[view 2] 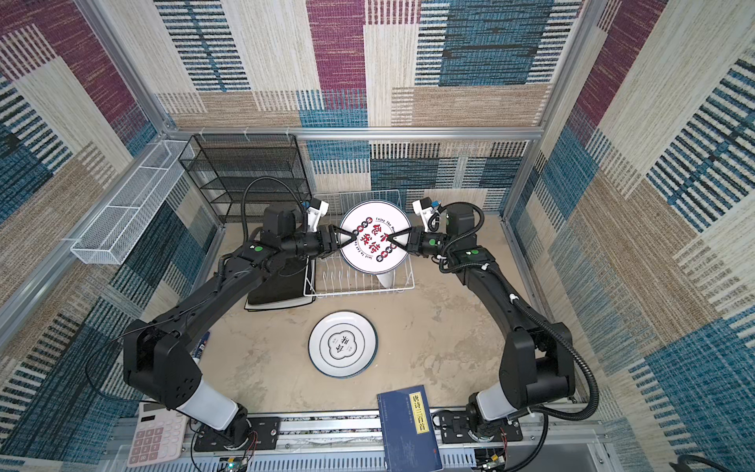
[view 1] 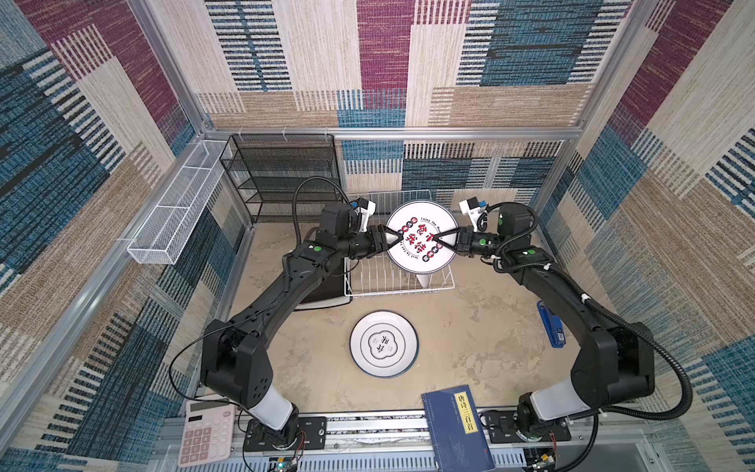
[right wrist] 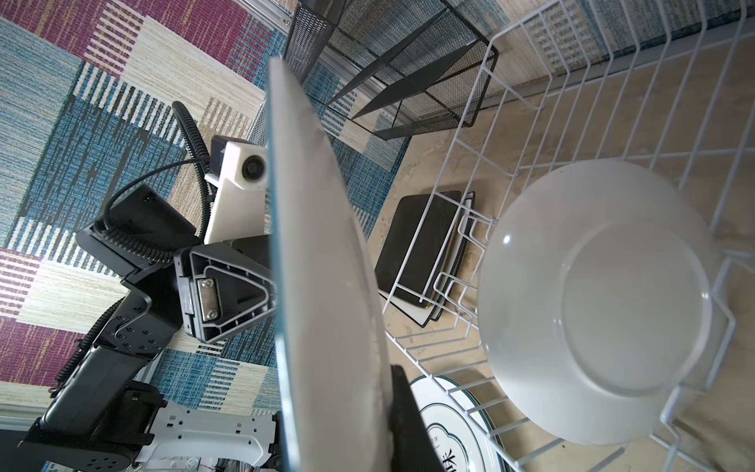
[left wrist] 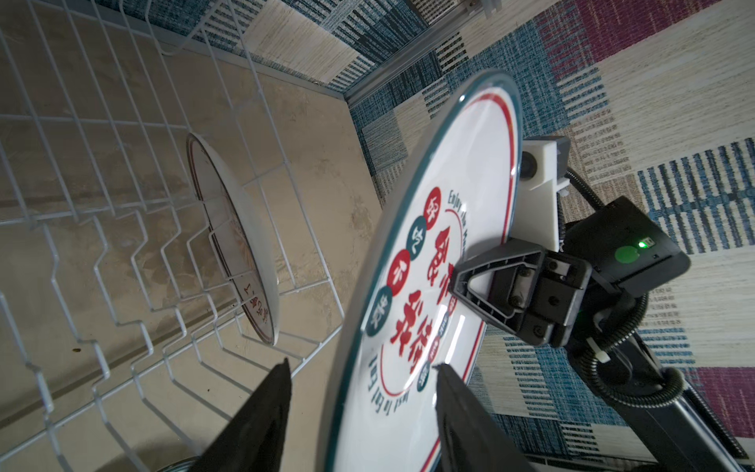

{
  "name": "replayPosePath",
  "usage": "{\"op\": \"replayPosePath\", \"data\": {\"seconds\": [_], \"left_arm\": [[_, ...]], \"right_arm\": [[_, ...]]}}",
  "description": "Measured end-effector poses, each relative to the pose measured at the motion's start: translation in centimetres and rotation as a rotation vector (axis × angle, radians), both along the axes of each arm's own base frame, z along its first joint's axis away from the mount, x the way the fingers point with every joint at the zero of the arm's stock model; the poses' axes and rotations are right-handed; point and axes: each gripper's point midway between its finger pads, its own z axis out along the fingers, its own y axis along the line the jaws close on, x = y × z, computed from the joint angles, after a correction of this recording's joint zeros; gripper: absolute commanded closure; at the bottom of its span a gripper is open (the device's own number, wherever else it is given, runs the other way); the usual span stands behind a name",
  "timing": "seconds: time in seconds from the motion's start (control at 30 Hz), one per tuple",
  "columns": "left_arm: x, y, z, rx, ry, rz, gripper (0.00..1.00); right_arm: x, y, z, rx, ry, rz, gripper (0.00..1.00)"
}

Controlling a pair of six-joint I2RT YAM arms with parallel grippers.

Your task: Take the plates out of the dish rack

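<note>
Beige tabletop [view 1: 470,327], one raised plate [view 1: 421,251] clamped by right gripper [view 1: 440,240], left gripper [view 1: 398,239] parted astride it, one racked plate [right wrist: 592,302]

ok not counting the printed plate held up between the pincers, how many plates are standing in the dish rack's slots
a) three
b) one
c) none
b: a single white plate stands between the prongs of the dish rack; the printed plate hangs above it, and the other slots are bare wire.
</note>
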Motion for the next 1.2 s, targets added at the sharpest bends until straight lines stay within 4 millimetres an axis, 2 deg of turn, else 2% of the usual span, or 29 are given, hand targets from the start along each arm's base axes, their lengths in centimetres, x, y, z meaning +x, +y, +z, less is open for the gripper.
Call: {"op": "replayPosePath", "data": {"seconds": [0.27, 0.37, 0.43, 0.57, 0.63, 0.73, 0.83, 1.03, 1.2], "left_arm": [[-0.6, -0.7, -0.2, -0.021, 0.031, -0.04, 0.77], [-0.7, -0.7, -0.5, -0.02, 0.038, -0.044, 0.93], [-1.0, -0.9, -0.2, -0.039, 0.045, -0.068, 1.0], [-1.0, -0.9, -0.2, -0.04, 0.055, -0.066, 1.0], [-0.9, -0.9, -0.3, -0.037, 0.06, -0.064, 1.0], [-0.8, -0.9, -0.2, -0.03, 0.055, -0.056, 1.0], [-0.6, -0.7, -0.5, -0.013, 0.058, -0.037, 1.0], [-1.0, 0.6, -0.3, 0.033, 0.06, 0.015, 1.0], [-2.5, 2.2, 0.3, 0.068, 0.06, 0.042, 1.0]], "right_arm": [[-0.5, 0.3, 0.0, 0.011, 0.003, 0.039, 0.98], [-0.6, 0.4, -0.1, 0.017, 0.016, 0.053, 0.96], [-0.8, 0.3, -0.3, 0.022, 0.034, 0.061, 0.94], [-0.7, 0.3, -0.4, 0.025, 0.044, 0.069, 0.88], [-0.5, 0.3, -0.5, 0.024, 0.048, 0.068, 0.79], [-0.2, 0.3, -0.8, 0.01, 0.041, 0.05, 0.7], [0.0, 0.3, -0.7, -0.001, 0.033, 0.039, 0.51], [0.2, -0.3, 0.6, -0.032, -0.044, -0.016, 0.25], [-0.1, -1.5, 1.6, -0.094, -0.156, -0.093, 0.06]]}}
